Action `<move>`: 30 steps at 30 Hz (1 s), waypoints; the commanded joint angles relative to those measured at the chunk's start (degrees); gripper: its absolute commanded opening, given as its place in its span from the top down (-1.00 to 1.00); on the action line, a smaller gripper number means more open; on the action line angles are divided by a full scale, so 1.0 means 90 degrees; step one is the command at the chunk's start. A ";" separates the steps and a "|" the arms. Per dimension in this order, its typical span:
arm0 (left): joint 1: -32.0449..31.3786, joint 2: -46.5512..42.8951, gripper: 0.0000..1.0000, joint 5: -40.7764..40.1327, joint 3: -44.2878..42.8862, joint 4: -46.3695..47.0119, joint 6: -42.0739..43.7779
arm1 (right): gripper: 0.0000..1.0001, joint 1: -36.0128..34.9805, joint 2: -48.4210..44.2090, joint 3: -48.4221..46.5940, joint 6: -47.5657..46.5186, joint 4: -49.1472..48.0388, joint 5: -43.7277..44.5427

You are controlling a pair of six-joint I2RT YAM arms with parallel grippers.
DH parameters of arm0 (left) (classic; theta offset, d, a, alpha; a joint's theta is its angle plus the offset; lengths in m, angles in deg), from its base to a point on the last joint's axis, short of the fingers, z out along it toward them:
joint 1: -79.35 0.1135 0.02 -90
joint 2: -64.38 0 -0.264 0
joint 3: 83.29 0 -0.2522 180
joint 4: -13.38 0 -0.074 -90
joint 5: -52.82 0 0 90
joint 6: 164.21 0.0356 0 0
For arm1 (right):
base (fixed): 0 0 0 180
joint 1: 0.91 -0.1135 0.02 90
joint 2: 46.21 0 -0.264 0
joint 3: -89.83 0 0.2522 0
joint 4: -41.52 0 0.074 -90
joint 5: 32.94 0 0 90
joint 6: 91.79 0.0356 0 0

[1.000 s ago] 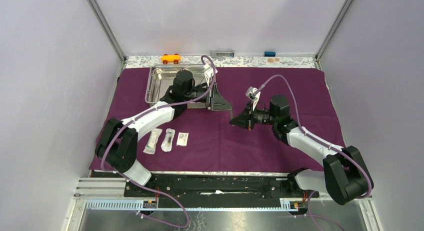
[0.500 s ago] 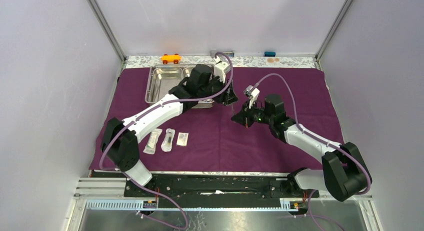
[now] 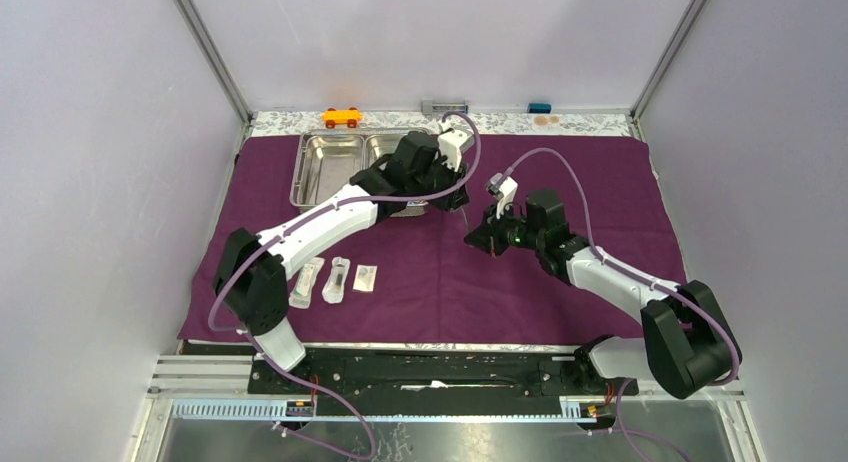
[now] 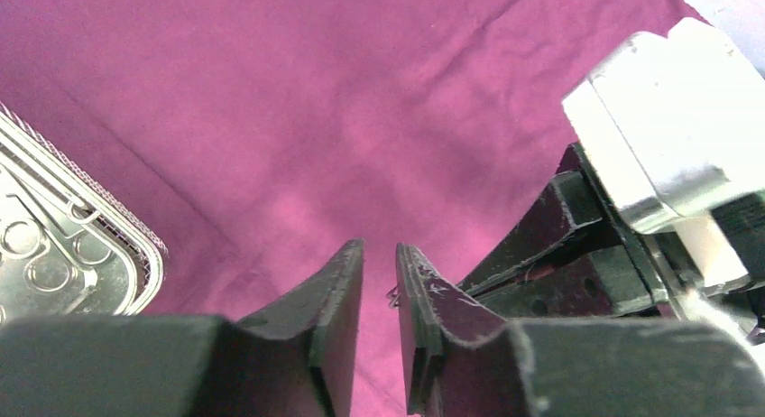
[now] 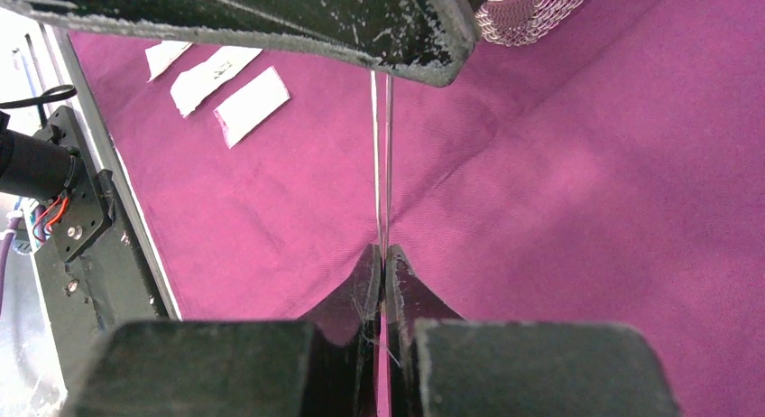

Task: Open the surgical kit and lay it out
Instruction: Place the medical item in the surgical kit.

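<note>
The dark purple cloth [image 3: 570, 182] lies spread flat. The steel tray [image 3: 330, 157] stands at its back left, and what look like forceps ring handles [image 4: 32, 250] lie inside. Three small packets [image 3: 337, 279] sit in a row at the front left. My right gripper [image 3: 480, 240] [image 5: 383, 250] is shut on the thin steel tweezers [image 5: 382, 164], which point up toward my left gripper [image 3: 461, 198] [image 4: 379, 250]. The left jaws stand a narrow gap apart. The tweezers' tip [image 4: 394, 295] shows in that gap, against the right-hand finger.
An orange toy car [image 3: 341, 116], a grey block [image 3: 445, 107] and a small blue item [image 3: 539, 107] lie along the back edge behind the cloth. The black base rail [image 3: 430, 367] runs along the near edge. Grey walls close in both sides.
My left arm has turned its gripper beside the right gripper, and its jaws now straddle the tweezers' tip. The right gripper has turned a little and kept hold of the tweezers.
</note>
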 commanded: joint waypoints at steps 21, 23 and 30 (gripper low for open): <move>-0.0077 -0.0749 1.00 0.0890 0.0724 0.0079 0.2037 | -0.63 0.0025 -0.0582 -0.0151 -0.0962 -0.0004 -0.0190; 0.0136 -0.1003 1.00 0.1776 0.1084 0.0101 0.2324 | -0.65 0.0166 -0.0702 -0.0144 -0.1074 0.0049 -0.0195; 0.1314 -0.1406 1.00 0.3997 0.2235 0.0163 0.3428 | -0.66 0.0672 -0.0936 -0.0052 -0.1038 -0.0014 -0.0396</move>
